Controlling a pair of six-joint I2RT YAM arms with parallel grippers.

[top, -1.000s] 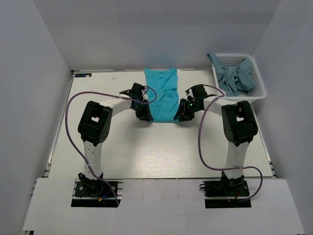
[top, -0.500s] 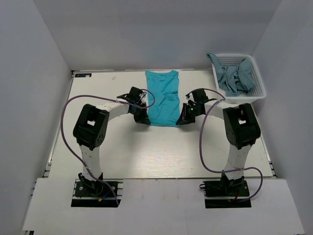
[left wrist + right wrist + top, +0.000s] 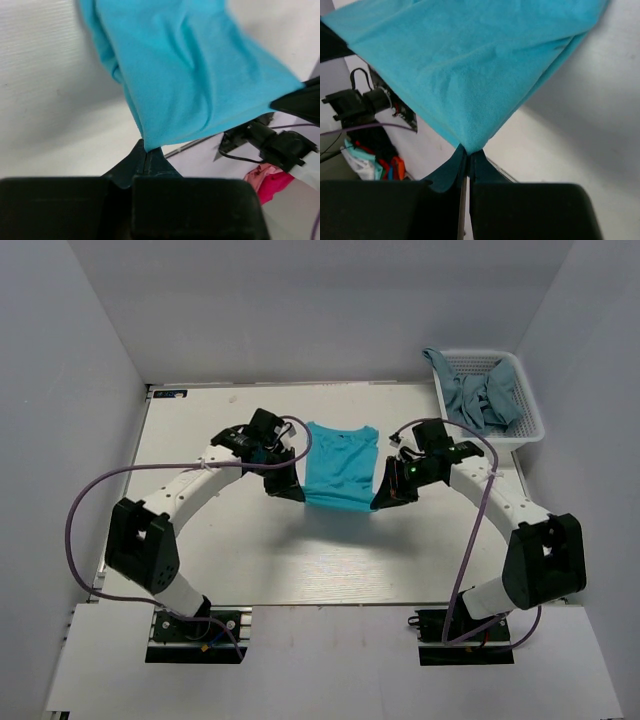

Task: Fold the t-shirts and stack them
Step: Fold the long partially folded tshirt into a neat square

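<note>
From the top view I count one turquoise t-shirt (image 3: 342, 462) out on the counter (image 3: 300, 555), and a crumpled heap of grey-blue t-shirts (image 3: 478, 400) in the single white basket (image 3: 528, 410) at the far right corner; I cannot tell how many are in that heap. The left end effector (image 3: 290, 490) and right end effector (image 3: 385, 496) each hold a near corner of the turquoise t-shirt, its near hem stretched between them and casting a shadow on the counter. Bare counter lies wide on the near side and to the left, and the basket sits well apart from the hem. A small dark tag (image 3: 170, 393) at the far left corner is too small to read. In the left wrist view my fingers are pressed together, pinching a shirt corner. In the right wrist view the fingers likewise pinch the other corner, with cloth fanning out above them.
</note>
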